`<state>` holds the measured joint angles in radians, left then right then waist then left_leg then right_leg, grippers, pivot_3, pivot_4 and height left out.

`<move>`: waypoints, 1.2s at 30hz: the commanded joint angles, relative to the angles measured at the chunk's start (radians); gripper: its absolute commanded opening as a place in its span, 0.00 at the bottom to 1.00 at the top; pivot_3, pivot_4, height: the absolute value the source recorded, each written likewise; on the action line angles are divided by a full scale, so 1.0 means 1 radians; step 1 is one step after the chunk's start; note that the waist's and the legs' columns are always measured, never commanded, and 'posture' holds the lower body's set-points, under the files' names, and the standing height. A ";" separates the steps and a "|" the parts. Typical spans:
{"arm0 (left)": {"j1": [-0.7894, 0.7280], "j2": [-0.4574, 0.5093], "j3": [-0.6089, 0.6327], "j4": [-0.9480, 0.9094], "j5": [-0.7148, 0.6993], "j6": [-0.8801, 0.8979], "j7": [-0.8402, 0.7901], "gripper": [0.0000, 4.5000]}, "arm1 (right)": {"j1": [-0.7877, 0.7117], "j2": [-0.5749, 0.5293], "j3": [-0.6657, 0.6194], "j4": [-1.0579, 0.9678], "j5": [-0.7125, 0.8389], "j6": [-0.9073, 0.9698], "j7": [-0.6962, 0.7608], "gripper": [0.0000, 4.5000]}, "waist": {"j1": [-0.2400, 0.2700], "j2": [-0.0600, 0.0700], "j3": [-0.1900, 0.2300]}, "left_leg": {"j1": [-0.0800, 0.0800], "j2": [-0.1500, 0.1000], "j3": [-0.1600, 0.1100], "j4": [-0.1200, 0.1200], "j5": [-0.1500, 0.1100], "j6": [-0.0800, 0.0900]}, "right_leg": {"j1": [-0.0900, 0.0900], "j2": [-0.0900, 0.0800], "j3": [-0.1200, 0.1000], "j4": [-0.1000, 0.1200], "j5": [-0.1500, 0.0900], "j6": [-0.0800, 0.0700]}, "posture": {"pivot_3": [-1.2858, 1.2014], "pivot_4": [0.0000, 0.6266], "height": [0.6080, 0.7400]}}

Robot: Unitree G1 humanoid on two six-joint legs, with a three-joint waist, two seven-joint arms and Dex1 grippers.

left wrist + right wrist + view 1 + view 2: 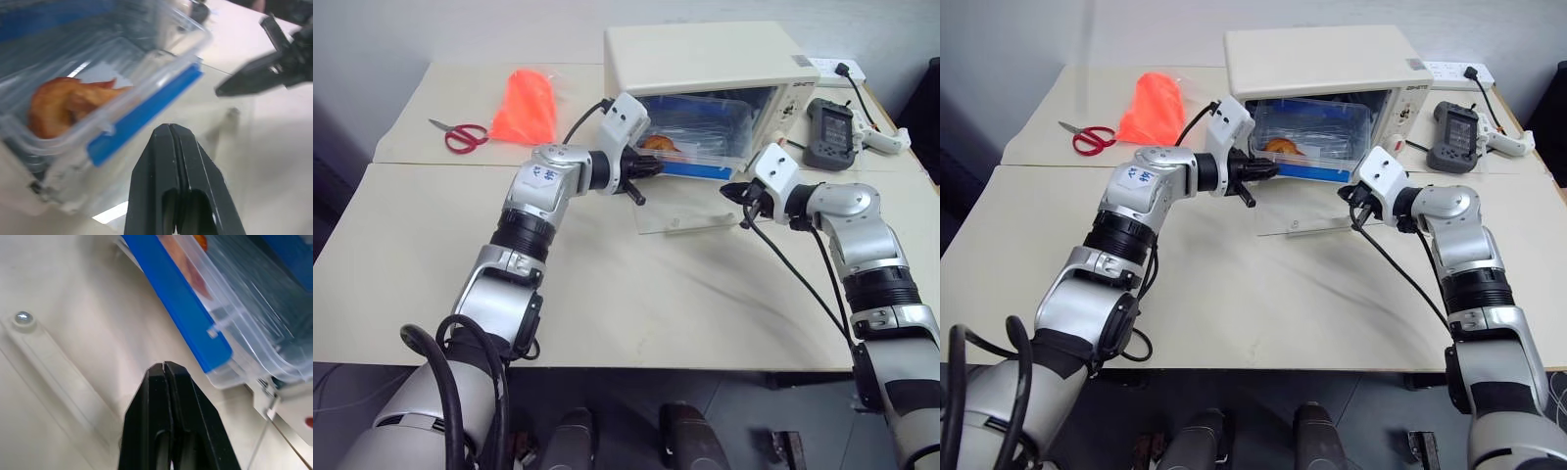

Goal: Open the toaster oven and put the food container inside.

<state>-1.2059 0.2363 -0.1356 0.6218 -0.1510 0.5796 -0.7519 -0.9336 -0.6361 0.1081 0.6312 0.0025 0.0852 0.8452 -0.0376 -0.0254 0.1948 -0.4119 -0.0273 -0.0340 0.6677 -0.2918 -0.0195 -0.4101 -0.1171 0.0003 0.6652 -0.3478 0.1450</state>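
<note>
With the food container point(1317, 137) sitting mostly inside the toaster oven point(1322, 59), we judge it light, stiff and slick; both closed hands, left hand point(1268, 170) and right hand point(1344, 193), should push its blue edges.

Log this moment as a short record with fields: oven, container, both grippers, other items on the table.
toaster oven: door dropped open, lying flat
food container: in the oven mouth, front edge at the opening
left gripper: fingers shut, tips at the container's front left corner
right gripper: fingers shut, over the open door, holding nothing
other items: orange plastic bag, red scissors, handheld controller
</note>
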 commanded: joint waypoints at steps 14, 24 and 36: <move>0.091 0.144 0.143 -0.347 -0.130 0.189 -0.047 0.09 | -0.207 0.087 -0.047 0.290 -0.033 -0.187 -0.175 0.00 | -0.026 0.001 0.000 | 0.002 0.006 0.001 -0.002 0.001 -0.001 | -0.002 0.001 0.001 0.001 0.000 -0.001 | 0.52 0.24 1.00; 0.192 0.496 0.306 -0.567 -0.406 0.325 -0.356 0.73 | 0.281 -0.204 -0.274 -0.628 0.234 0.379 0.031 0.09 | -0.008 0.001 0.000 | 0.001 0.006 -0.001 -0.004 0.000 -0.001 | 0.000 0.001 0.000 -0.001 0.000 -0.001 | 0.52 0.24 1.00; 0.223 0.579 0.310 -0.582 -0.435 0.289 -0.343 1.00 | 0.664 -0.216 -0.510 -0.966 0.315 0.612 -0.118 0.97 | 0.013 0.001 0.000 | 0.006 0.006 0.002 -0.001 -0.001 0.002 | 0.005 0.001 0.005 0.001 0.001 -0.001 | 0.52 0.24 1.00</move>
<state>-0.9547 0.8060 0.1669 0.0536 -0.5844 0.8937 -1.1062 -0.2805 -0.8570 -0.3600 -0.2979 0.3127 0.6932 0.7572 -0.0244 -0.0243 0.1948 -0.4062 -0.0215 -0.0318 0.6667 -0.2926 -0.0176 -0.4050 -0.1156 0.0047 0.6660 -0.3472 0.1439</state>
